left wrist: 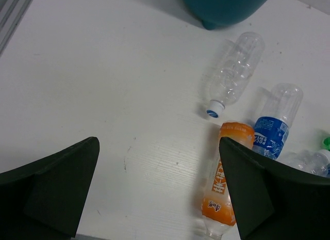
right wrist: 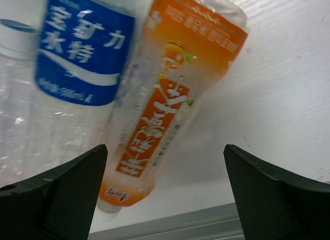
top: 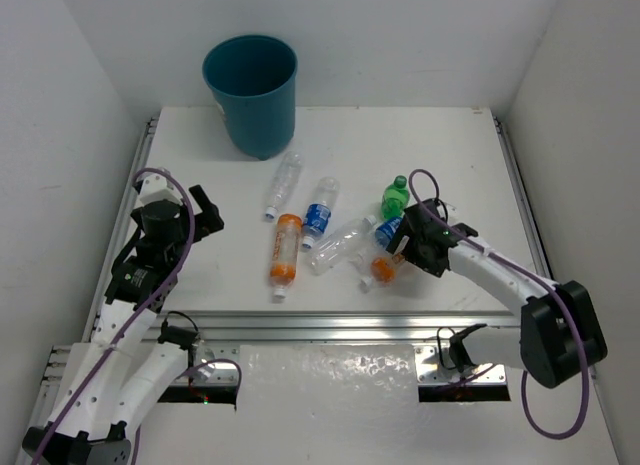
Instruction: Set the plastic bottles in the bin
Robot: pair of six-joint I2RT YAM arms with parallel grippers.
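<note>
While the plastic bottles (top: 287,247) are seen lying loose mid-table, well apart from the bin (top: 255,125) at eleven o'clock, a first pick is judged to be in hand. The right gripper (right wrist: 162,162) is held with fingers spread wide, an orange-labelled bottle (right wrist: 170,95) framed between them, a blue-labelled bottle (right wrist: 82,54) just beside it at nine o'clock. A descent and a closing across its body are called for next. The left gripper (left wrist: 157,157) is likewise held apart, over bare table (left wrist: 103,85).
</note>
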